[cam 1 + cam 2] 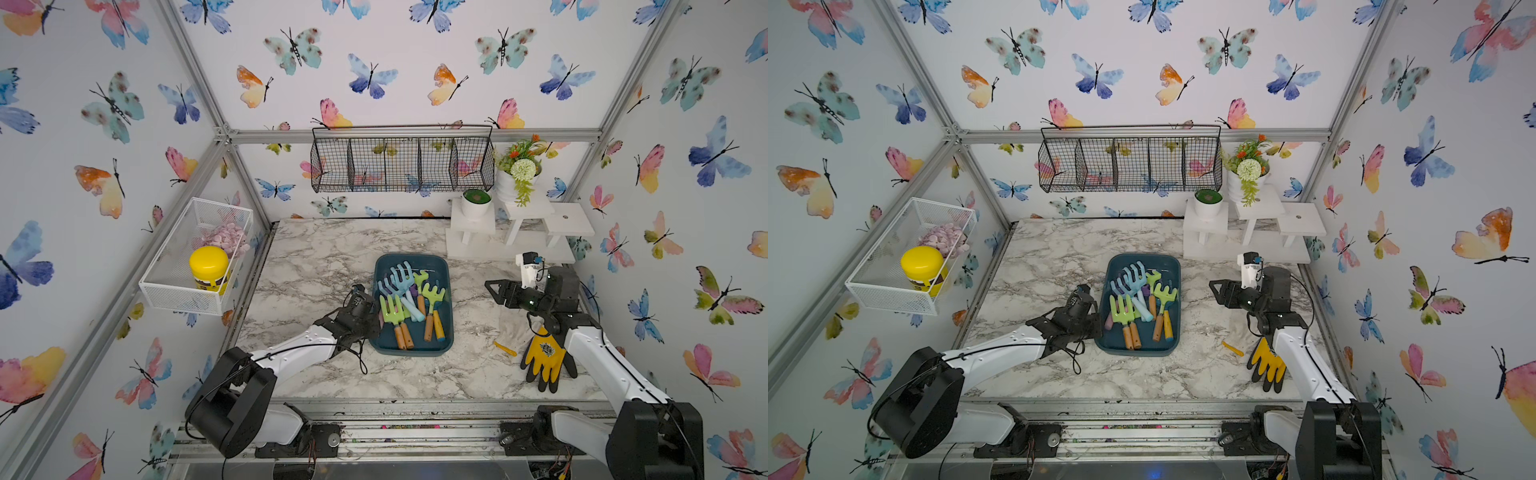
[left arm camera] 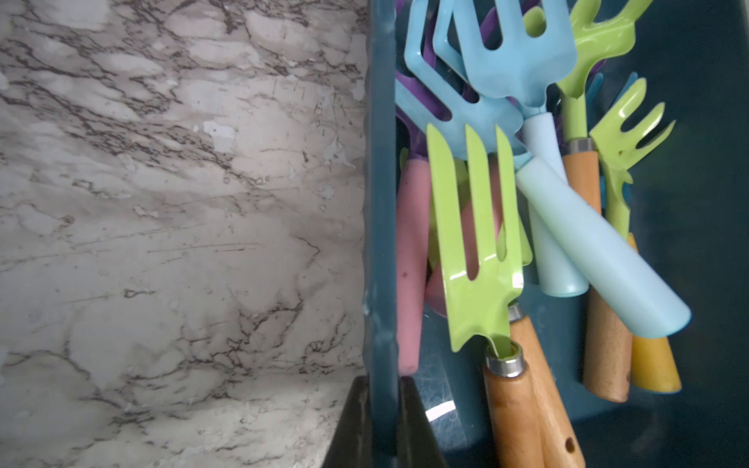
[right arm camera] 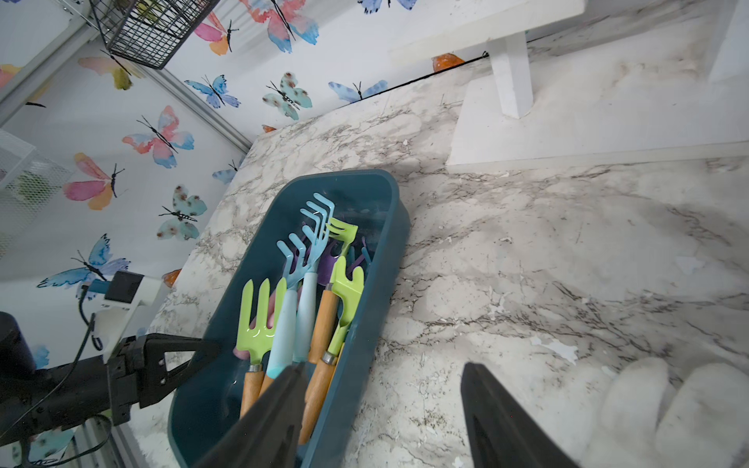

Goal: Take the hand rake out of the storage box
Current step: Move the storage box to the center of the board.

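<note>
Roundabout, butterfly wallpaper (image 1: pixel 374 83) encloses the marble tabletop (image 1: pixel 316 257) (storage box (image 1: pixel 409 352) at centre).

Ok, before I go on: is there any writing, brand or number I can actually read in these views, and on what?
No text is readable.
On the yellow-lidded jar in the white mesh basket: a dark label with print, too blurred to read.
On the yellow glove: a printed emblem, too small to read.
On the storage box and the garden tools: no print visible.
</note>
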You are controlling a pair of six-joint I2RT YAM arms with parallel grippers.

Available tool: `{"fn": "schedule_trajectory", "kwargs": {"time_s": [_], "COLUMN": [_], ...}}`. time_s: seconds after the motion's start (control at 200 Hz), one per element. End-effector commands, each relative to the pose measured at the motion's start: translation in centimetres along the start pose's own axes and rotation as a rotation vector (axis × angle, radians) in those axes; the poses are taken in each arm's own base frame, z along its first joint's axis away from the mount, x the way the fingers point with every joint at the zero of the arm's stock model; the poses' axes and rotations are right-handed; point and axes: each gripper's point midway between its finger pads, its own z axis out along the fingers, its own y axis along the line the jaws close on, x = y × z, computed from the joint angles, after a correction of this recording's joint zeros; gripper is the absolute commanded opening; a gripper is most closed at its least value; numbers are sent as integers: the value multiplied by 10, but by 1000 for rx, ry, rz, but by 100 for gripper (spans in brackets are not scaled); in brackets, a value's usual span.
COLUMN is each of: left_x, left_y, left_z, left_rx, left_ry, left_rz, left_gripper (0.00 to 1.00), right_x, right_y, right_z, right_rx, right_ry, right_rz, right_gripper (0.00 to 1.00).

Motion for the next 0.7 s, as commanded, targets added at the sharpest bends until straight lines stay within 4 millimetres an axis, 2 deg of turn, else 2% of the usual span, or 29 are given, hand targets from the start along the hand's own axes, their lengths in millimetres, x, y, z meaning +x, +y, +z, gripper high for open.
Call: {"fn": "schedule_trajectory", "kwargs": {"time_s": [0.0,0.055,0.155,0.215,0.29,0.451,0.546,0.696], "left_x": [2,0,-7,-14,-23,-34,-33,-21], "left_y": [-24,-23,-18,-13,-8,13,22,22], "left_z": [-1,-3,-11,-19,-33,-63,-77,-88], "left_rx": [88,84,61,41,25,-27,-16,78], "left_ry": [31,19,-28,-76,-143,-279,-347,-408], "left_rz": [4,6,9,19,46,89,82,113], "left_gripper": [0,13,54,67,75,85,87,92], "right_x": [-1,0,3,5,12,34,43,56], "right_y": [21,29,45,55,68,94,103,110], "right_z": [3,8,18,27,40,73,91,117], "right_rx": [-75,-82,-100,-113,-122,-117,-105,-91], "right_ry": [46,64,113,149,214,376,445,534], "right_rz": [-31,-52,-98,-130,-182,-308,-376,-443], "right_gripper": [68,70,73,74,74,68,65,61]}}
